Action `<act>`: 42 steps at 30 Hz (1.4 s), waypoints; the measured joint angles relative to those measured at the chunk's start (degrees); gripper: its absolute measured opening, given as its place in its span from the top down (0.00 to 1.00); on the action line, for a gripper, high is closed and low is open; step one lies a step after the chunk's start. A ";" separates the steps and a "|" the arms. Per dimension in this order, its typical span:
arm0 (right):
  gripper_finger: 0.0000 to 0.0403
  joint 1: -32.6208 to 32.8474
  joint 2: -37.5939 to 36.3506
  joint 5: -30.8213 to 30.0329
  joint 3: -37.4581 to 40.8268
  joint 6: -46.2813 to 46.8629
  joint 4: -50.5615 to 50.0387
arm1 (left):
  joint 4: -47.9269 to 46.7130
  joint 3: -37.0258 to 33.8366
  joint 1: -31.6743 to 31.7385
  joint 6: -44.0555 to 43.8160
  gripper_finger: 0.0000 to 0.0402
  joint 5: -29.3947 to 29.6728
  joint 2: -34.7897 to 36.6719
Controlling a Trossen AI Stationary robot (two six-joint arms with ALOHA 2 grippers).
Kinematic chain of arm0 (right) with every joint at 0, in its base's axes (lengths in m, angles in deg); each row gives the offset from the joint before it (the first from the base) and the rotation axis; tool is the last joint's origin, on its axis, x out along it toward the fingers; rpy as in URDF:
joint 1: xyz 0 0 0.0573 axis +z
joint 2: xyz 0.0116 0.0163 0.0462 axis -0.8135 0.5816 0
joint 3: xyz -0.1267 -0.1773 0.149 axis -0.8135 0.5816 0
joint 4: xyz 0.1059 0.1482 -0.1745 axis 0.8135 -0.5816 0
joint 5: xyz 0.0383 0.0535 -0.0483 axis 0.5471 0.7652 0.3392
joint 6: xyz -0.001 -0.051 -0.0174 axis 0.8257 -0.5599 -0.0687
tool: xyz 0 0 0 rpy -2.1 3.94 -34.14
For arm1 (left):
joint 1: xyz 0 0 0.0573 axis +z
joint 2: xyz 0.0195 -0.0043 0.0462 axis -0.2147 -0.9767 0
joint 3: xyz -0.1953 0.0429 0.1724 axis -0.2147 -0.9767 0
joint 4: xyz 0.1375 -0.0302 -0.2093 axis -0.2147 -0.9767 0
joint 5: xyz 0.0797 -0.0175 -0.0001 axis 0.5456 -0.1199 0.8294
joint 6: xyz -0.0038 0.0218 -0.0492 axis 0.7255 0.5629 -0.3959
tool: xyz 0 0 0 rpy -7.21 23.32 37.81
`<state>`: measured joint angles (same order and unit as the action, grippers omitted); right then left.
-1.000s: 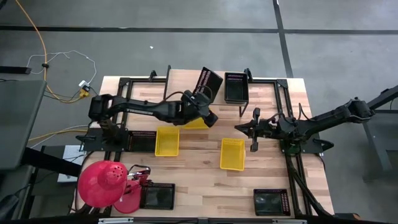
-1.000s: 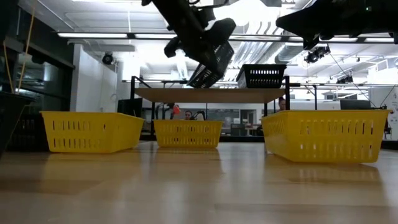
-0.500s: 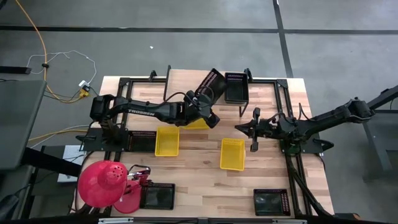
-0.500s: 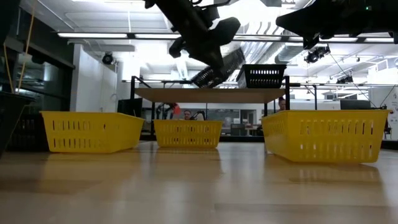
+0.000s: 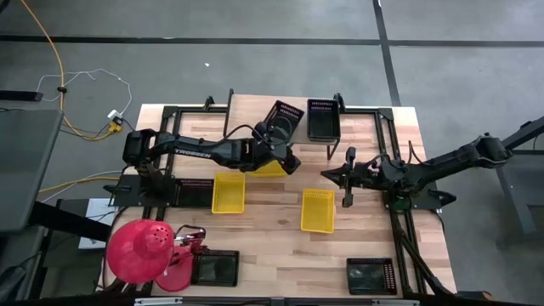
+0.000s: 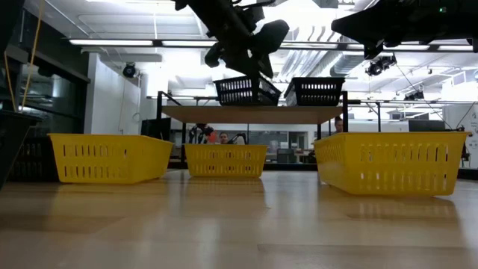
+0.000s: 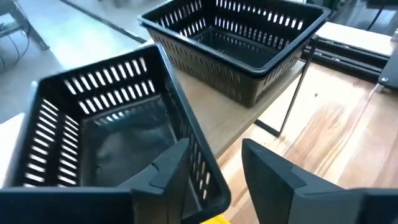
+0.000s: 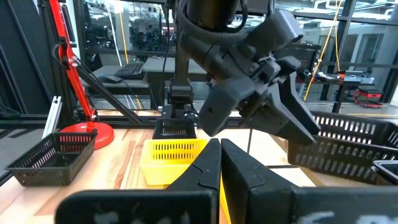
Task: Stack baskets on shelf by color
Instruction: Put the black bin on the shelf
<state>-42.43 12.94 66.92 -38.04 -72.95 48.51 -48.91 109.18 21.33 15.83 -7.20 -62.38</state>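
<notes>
My left gripper (image 7: 214, 168) releasing rim of black basket (image 5: 284, 119) sitting level on shelf (image 6: 250, 113) w/ 2nd black basket (image 5: 322, 120) beside, my right gripper (image 5: 337, 175) closed, idle over table.

slotted matt plastic baskets (image 7: 236, 43) — black, yellow (image 6: 388, 161) — on a smooth, lightly glossy wood tabletop (image 6: 224, 224).

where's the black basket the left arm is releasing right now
In the low view it sits level on the shelf, left of the other black basket; the left gripper has one finger inside the just-released basket, one outside.
</notes>
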 joint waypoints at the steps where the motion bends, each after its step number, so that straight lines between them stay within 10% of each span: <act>1: 1.00 0.01 0.00 0.00 0.00 0.00 -0.02 | -0.03 -0.04 0.00 0.93 0.66 0.04 0.57; 11: 1.00 0.01 0.00 0.02 0.00 0.34 -0.08 | -6.13 0.08 -0.09 9.86 0.68 0.82 11.15; 19: 1.00 0.01 0.00 0.02 0.00 1.05 -0.45 | -22.62 -3.97 1.19 4.02 0.97 10.39 15.65; 42: 1.00 0.01 0.00 0.01 0.00 1.51 0.25 | -13.02 -10.84 10.90 2.41 1.00 -8.95 13.77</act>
<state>-42.42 12.94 66.93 -38.04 -71.44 48.76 -61.93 98.34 32.23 18.23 -16.16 -48.61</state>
